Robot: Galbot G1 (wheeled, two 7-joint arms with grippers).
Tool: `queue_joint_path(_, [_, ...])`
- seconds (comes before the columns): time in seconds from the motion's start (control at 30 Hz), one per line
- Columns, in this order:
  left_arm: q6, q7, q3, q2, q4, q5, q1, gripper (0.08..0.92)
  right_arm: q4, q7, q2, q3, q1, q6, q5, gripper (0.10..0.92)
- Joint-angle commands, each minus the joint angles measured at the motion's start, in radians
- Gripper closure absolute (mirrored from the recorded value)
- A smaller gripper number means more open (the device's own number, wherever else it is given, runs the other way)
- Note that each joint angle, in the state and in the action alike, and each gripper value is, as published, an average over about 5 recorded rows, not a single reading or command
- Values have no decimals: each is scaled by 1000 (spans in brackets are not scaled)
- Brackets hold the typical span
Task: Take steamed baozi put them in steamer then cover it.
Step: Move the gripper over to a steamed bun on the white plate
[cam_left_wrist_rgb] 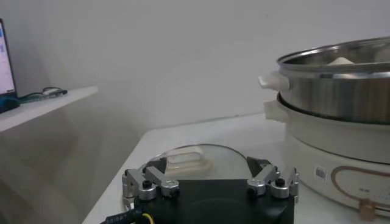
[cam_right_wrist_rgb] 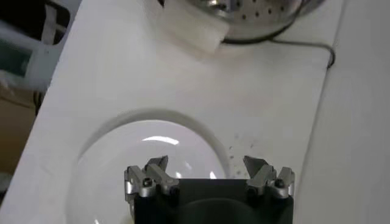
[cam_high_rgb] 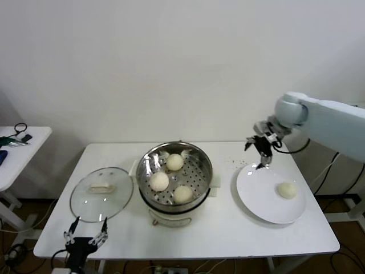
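From the head view I am seeing the steamer (cam_high_rgb: 174, 182) sitting mid-tabletop (cam_high_rgb: 188, 228) with three baozi (cam_high_rgb: 175, 162) lying on its perforated tray. The fourth baozi (cam_high_rgb: 287, 190) is sitting on the plate (cam_high_rgb: 262, 200) to the steamer's right. The cover (cam_high_rgb: 101, 193) is lying flat to the steamer's left, its oblong handle running roughly left to right. My right end effector (cam_high_rgb: 263, 155) is hanging over the plate's far rim, fingers apart, holding nothing. My left end effector (cam_high_rgb: 85, 233) is waiting at the tabletop's near edge, just short of the cover, fingers spread; its arm is cut off by the frame.

In the left wrist view I am seeing the open left end effector (cam_left_wrist_rgb: 210, 176) facing the cover (cam_left_wrist_rgb: 195, 159), the steamer (cam_left_wrist_rgb: 341, 115) beside it. A small label on the base is too small to read.

In the right wrist view the open right end effector (cam_right_wrist_rgb: 207, 173) is looking down on the plate (cam_right_wrist_rgb: 122, 158); the steamer (cam_right_wrist_rgb: 244, 15) is cut off.
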Motion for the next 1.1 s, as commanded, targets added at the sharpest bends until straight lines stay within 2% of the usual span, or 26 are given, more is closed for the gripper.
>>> queue_joint_path(0.03, [0, -2, -2, -13, -20, 11, 20, 177, -100, -5, -179, 303, -347, -34, -124, 203])
queue_joint_path(0.4, [10, -2, 3, -35, -26, 53, 30, 177, -305, -9, -112, 581, -594, 59, -299, 203])
queue_joint_path(0.67, [26, -6, 11, -50, -13, 62, 12, 177, -451, -18, -6, 612, -594, 110, -402, 203])
queue_joint_path(1.1, [33, -6, 12, -56, 17, 63, -9, 177, -536, -52, 88, 568, -579, 119, -461, 203])
